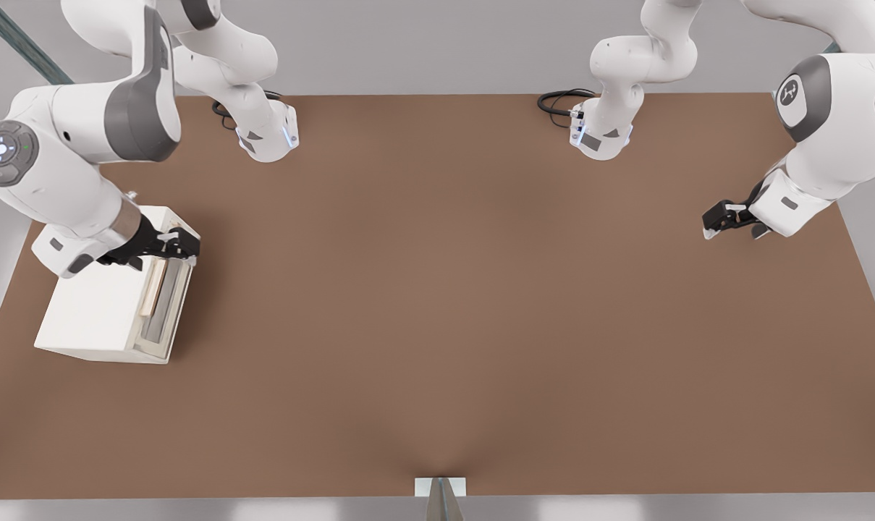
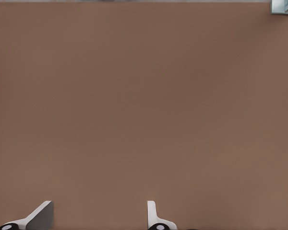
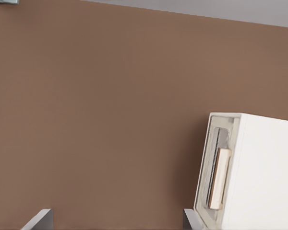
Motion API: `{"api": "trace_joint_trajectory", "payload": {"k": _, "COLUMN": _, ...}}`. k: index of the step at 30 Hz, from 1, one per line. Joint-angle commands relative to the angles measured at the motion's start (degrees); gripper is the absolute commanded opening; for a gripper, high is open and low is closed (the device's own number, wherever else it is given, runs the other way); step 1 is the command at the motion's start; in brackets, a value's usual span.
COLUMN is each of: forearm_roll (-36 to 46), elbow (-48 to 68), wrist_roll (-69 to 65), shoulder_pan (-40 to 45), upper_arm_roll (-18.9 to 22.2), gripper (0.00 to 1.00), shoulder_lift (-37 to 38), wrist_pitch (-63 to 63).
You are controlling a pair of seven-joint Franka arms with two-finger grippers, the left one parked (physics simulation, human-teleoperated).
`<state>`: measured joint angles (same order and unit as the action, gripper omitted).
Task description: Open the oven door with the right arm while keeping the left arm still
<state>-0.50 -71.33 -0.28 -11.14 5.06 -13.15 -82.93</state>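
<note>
Sitting at about nine o'clock on the brown table [image 1: 437, 304], close to the edge at the front view's left, the small white oven [image 1: 97, 311] turns its oven door [image 1: 163, 307] toward the table's middle. That door is a cream frame around a dark window, with a pale wooden handle [image 1: 153, 288] running along it, and it lies flat against the oven's front (no gap shows in either view). Just at the oven's twelve o'clock corner, the far end of the door, hangs the gripper [image 1: 189, 255] of the right arm [image 1: 82, 137], black, reaching in from the front view's left across the top of the box. In the right wrist view its two fingers [image 3: 38, 221] stand wide apart with bare table between them; they hold nothing, and the door's frame [image 3: 201, 187] sits just beside one fingertip, outside the gap, with the handle [image 3: 219, 178] a little farther off. Whether that fingertip touches the frame cannot be told. At the table's six o'clock edge stands a small white bracket [image 1: 440, 487].
</note>
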Motion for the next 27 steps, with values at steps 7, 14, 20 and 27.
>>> {"api": "trace_joint_trajectory", "payload": {"k": 7, "forearm_roll": -20.15, "elbow": -2.23, "wrist_roll": -3.24, "shoulder_pan": -6.44, "upper_arm_roll": -0.49, "gripper": 0.0, "shoulder_lift": -8.46, "wrist_pitch": 5.76}}
{"api": "trace_joint_trajectory", "payload": {"k": 14, "forearm_roll": -41.43, "elbow": -7.95, "wrist_roll": 24.62, "shoulder_pan": -13.29, "upper_arm_roll": 5.22, "gripper": 0.0, "shoulder_lift": -22.45, "wrist_pitch": 6.73}}
{"api": "trace_joint_trajectory", "payload": {"k": 20, "forearm_roll": -41.6, "elbow": -10.4, "wrist_roll": 23.92, "shoulder_pan": -10.83, "upper_arm_roll": 7.86, "gripper": 0.0, "shoulder_lift": -22.89, "wrist_pitch": 3.03}}
{"api": "trace_joint_trajectory", "payload": {"k": 27, "forearm_roll": -41.78, "elbow": -21.92, "wrist_roll": 26.73, "shoulder_pan": -9.08, "upper_arm_roll": 8.3, "gripper": 0.0, "shoulder_lift": -19.72, "wrist_pitch": -3.56}}
